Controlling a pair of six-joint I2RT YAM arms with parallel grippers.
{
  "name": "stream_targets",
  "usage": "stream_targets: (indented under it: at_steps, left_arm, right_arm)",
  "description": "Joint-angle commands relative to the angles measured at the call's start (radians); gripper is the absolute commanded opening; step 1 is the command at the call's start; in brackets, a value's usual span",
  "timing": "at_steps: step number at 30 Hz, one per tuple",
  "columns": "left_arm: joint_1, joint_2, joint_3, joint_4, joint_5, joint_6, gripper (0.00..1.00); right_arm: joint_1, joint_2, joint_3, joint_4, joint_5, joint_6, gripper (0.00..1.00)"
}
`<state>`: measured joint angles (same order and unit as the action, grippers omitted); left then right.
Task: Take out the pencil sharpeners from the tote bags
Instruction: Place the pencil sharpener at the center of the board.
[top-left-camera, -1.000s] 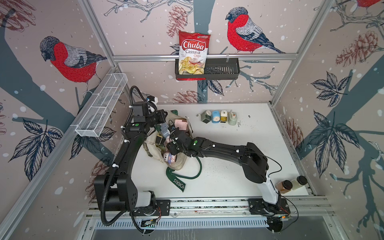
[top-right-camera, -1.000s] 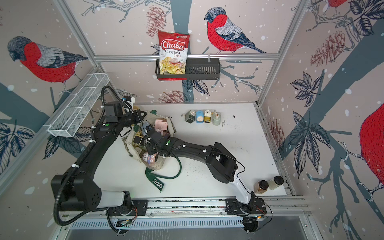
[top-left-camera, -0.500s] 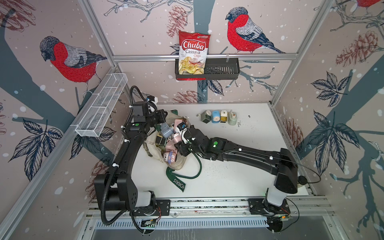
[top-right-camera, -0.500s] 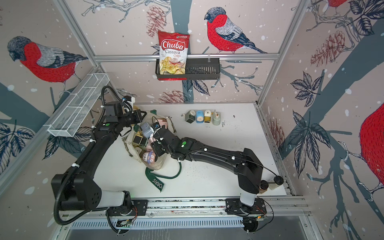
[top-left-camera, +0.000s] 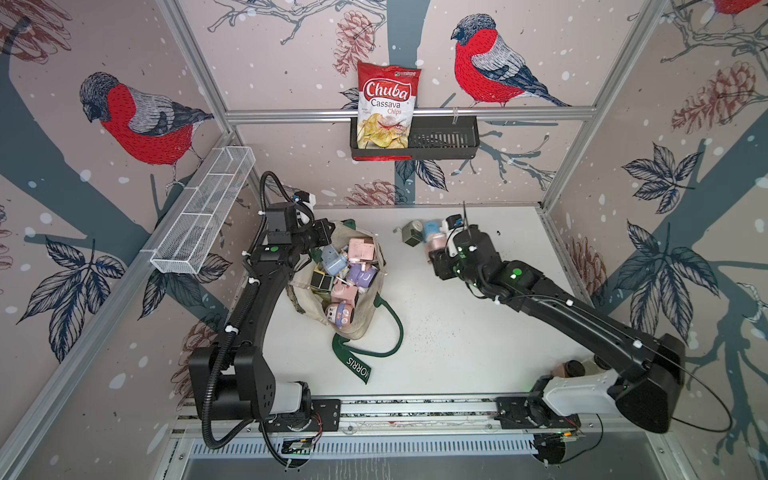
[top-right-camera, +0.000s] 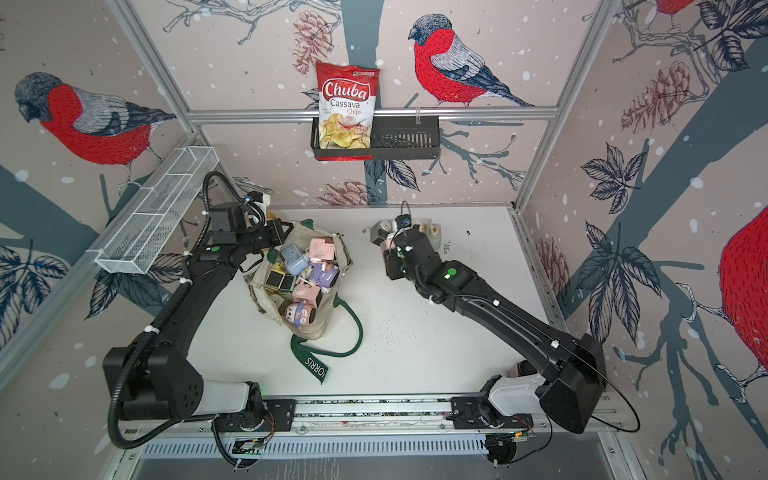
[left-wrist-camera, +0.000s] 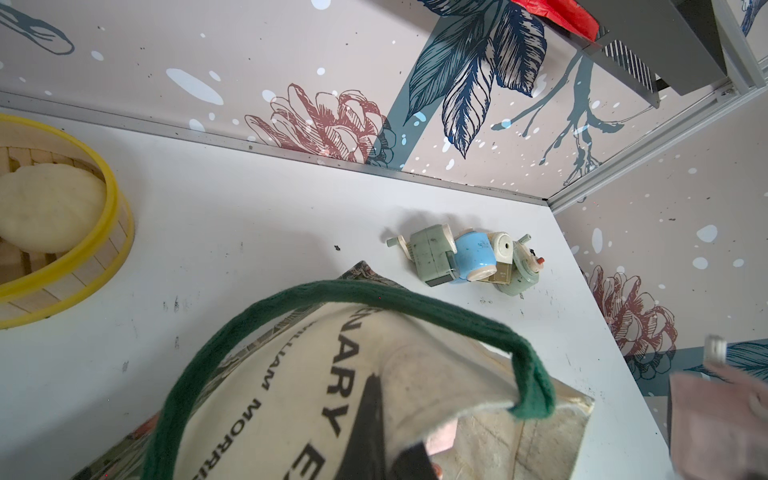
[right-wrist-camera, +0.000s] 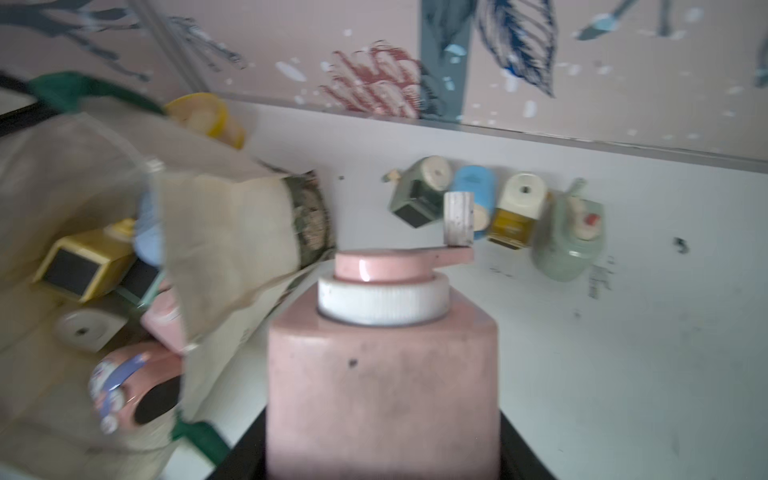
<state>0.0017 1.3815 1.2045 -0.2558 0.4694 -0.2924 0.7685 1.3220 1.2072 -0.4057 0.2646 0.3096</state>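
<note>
Nearest the robot's base, the tote's loose green strap handle (top-left-camera: 358, 365) lies on the white table (top-left-camera: 457, 332). Just beyond it the cream canvas tote bag (top-left-camera: 368, 322) slumps open. It holds most of the pencil sharpeners: a round pink one with a face (top-left-camera: 340, 314), a lilac one (top-left-camera: 360, 274), a blue one (top-left-camera: 333, 259), a boxy pink one (top-left-camera: 361, 249) and dark-fronted yellow ones (top-left-camera: 322, 280). Any lying underneath are hidden.

At the bag's far rim the left gripper (top-left-camera: 328, 232) is pinched tight on the canvas, holding the mouth up.

To the right, well clear of the bag, the right gripper (top-left-camera: 436, 253) is clamped about half open on the sides of a pink box sharpener (right-wrist-camera: 382, 374). Its long axis runs along the gripper's line of reach, with the white collar and pink crank end leading toward the back wall. The crank arm sticks out sideways and ends in a cream knob (right-wrist-camera: 458, 218). How steeply it tilts cannot be told.

Just past it four sharpeners lie in a row near the back wall: grey-green (right-wrist-camera: 419, 195), blue (right-wrist-camera: 473, 187), cream-and-yellow (right-wrist-camera: 519, 203) and pale green (right-wrist-camera: 569, 237).

With four out, a fifth in transit and at least eight left in the bag, the task looks less than half done.

A yellow-rimmed bamboo steamer (left-wrist-camera: 62, 208) sits in the far left corner.
</note>
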Motion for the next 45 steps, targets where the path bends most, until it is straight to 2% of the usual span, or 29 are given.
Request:
stream_targets:
  at_steps: [1, 5, 9, 12, 19, 26, 29, 35, 45]
  left_arm:
    - [0.001, -0.004, 0.012, 0.098, 0.026, -0.011, 0.00]
    - [0.003, -0.002, 0.014, 0.096, 0.026, -0.010, 0.00]
    - [0.003, -0.004, 0.014, 0.096, 0.024, -0.009, 0.00]
    - [0.003, -0.004, 0.014, 0.096, 0.024, -0.008, 0.00]
    - [0.001, -0.004, 0.013, 0.095, 0.020, -0.007, 0.00]
    - [0.002, -0.001, 0.015, 0.093, 0.022, -0.006, 0.00]
    - [0.003, -0.002, 0.015, 0.093, 0.021, -0.006, 0.00]
    - [0.002, -0.002, 0.017, 0.091, 0.019, -0.003, 0.00]
    - [0.003, 0.000, 0.015, 0.092, 0.022, -0.005, 0.00]
  right_arm:
    - [-0.179, -0.011, -0.022, -0.013, -0.040, -0.014, 0.39]
    - [-0.392, 0.039, -0.029, 0.006, -0.123, -0.023, 0.39]
    - [-0.523, 0.167, 0.035, -0.022, -0.106, -0.059, 0.39]
    - [-0.605, 0.284, 0.114, -0.045, -0.162, -0.054, 0.38]
    - [-0.650, 0.517, 0.299, -0.091, -0.166, -0.091, 0.38]
    - [-0.652, 0.733, 0.490, -0.169, -0.187, -0.122, 0.39]
    - [-0.639, 0.785, 0.540, -0.169, -0.210, -0.156, 0.39]
    - [-0.612, 0.887, 0.662, -0.232, -0.169, -0.195, 0.40]
    - [-0.590, 0.947, 0.705, -0.248, -0.160, -0.247, 0.44]
